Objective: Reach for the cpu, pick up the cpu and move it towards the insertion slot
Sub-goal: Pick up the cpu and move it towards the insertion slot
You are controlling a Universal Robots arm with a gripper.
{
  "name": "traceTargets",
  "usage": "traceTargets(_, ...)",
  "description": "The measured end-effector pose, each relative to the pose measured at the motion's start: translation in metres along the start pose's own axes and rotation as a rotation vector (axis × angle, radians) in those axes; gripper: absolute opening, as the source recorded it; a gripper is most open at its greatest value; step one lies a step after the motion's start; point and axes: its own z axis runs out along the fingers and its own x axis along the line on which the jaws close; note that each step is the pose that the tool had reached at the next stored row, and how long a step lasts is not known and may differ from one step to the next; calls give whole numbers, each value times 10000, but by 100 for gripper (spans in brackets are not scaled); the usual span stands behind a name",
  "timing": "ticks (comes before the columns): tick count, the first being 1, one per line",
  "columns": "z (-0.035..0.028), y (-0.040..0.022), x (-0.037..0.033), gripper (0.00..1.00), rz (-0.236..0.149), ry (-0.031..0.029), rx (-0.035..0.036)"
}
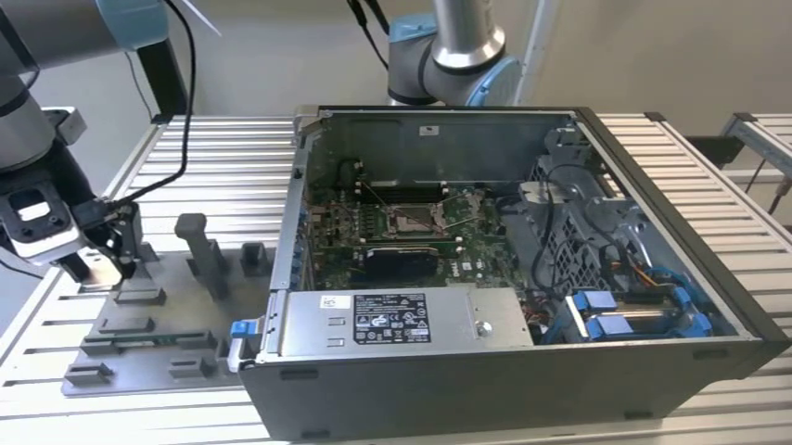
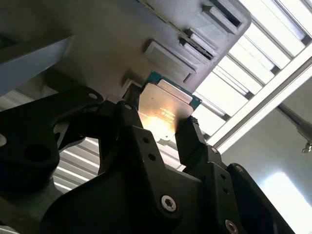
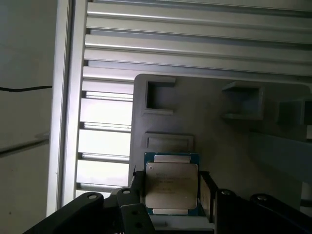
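Two fingers (image 3: 138, 187) pinch the cpu (image 3: 171, 184) at opposite edges — other edges free.

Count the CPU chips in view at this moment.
1. The cpu is gripped between the gripper's fingers, over the grey tray, in both wrist views. The insertion slot in the computer case is empty.
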Motion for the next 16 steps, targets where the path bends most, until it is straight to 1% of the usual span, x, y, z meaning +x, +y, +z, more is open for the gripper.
traceTargets(16, -118, 4, -1, 0, 0, 0, 0)
